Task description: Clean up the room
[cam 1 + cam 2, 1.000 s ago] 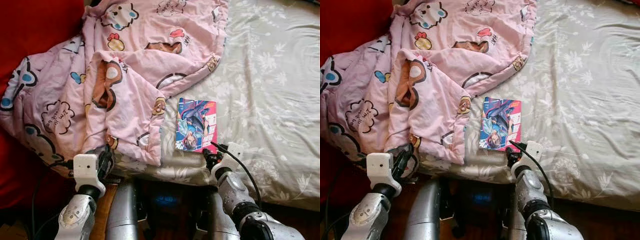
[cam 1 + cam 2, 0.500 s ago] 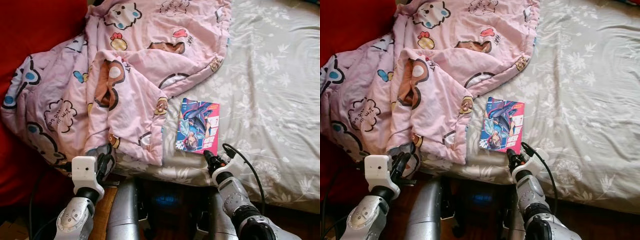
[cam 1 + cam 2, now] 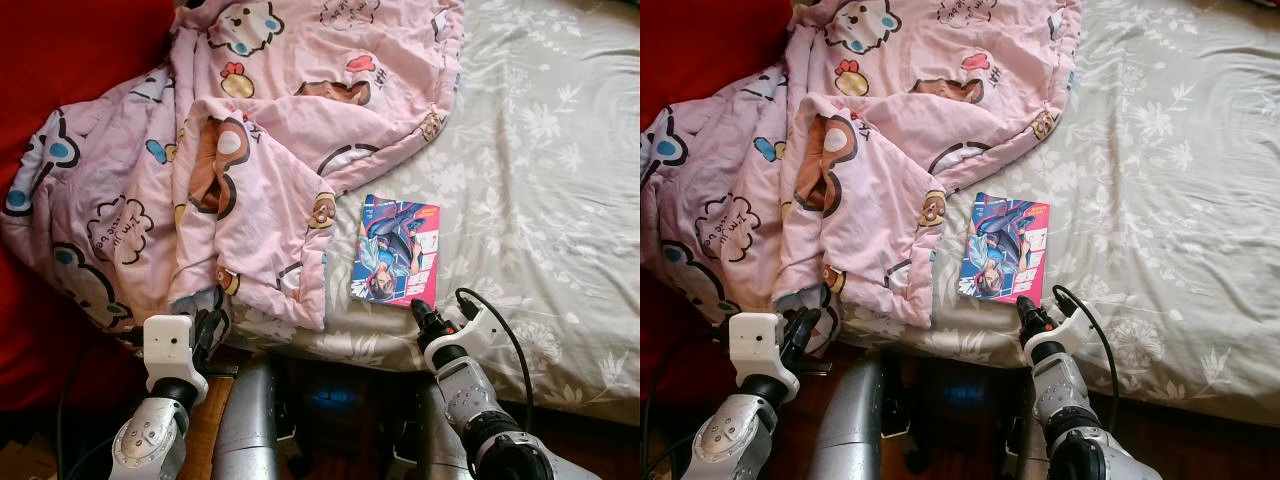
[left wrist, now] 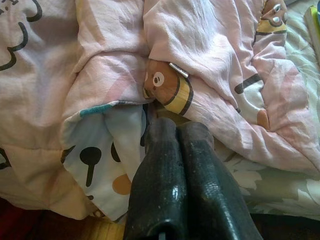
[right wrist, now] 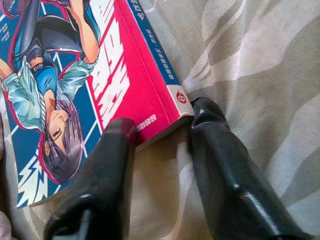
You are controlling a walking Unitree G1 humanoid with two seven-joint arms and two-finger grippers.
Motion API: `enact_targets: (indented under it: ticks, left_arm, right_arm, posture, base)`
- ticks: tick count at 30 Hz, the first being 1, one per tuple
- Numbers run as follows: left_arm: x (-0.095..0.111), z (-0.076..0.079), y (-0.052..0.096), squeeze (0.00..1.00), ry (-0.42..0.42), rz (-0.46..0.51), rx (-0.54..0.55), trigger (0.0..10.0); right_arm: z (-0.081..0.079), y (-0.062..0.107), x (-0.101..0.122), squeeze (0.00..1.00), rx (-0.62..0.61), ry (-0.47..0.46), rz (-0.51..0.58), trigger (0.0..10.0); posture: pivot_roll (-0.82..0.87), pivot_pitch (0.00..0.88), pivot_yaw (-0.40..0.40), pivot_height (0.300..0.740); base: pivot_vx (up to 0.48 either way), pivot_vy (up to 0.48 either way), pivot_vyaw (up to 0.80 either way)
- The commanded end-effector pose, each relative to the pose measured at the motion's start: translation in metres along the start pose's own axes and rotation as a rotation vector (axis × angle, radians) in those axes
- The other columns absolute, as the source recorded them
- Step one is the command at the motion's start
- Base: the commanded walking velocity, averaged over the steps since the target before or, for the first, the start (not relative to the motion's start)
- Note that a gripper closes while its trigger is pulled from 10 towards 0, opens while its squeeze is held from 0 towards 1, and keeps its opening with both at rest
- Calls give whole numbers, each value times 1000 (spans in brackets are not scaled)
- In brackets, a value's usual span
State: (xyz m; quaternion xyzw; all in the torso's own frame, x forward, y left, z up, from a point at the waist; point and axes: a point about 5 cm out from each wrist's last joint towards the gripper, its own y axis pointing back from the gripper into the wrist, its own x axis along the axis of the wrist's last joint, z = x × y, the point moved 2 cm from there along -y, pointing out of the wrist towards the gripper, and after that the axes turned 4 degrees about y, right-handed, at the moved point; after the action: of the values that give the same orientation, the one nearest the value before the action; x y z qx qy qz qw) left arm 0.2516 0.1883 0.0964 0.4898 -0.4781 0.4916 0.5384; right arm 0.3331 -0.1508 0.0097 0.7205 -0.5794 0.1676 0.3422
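Little of the tidying is looking done from where you are standing. You are looking down on the bed [image 3: 560, 150], where a pink blanket [image 3: 250, 150] is lying crumpled over the robot's left half of the sheet and spilling over the near edge, and a book [image 3: 396, 250] is lying flat on the bare sheet just beside the blanket's hem.

Your right claw [image 5: 160, 125] is sitting at the book's near edge with its fingers spread, one on either side of the lower corner by the spine; nothing is being gripped yet, though one finger looks to be touching or all but touching the cover's edge. Your left claw [image 4: 177, 132] is resting with its fingers pressed together and empty, its tips poking at a fold of the blanket near the bed's edge.

So you are probably at the start: the book is waiting to be lifted and put away, and the blanket is waiting to be straightened or folded. Closing on the book's corner seems the nearest step.
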Motion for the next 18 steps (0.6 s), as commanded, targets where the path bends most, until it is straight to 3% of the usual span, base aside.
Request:
enact_targets:
  ticks: [1, 13, 18]
  left_arm:
    - [-8, -1, 6, 0, -6, -41, 4, 10000]
    - [-9, 1, 7, 0, -10, -48, -2, 10000]
    - [-10, 2, 4, 0, -9, -48, -1, 10000]
  right_arm:
    - [8, 8, -26, 0, -31, -31, -87, 0]
    - [10, 10, -27, 0, -33, -26, -83, 0]
    - [6, 8, -23, 0, -17, 28, -60, 0]
  posture:
    - [184, 404, 32, 615]
    - [188, 404, 35, 615]
    - [178, 388, 29, 615]
  base:
    - [0, 0, 0]
    - [0, 0, 0]
    - [0, 0, 0]
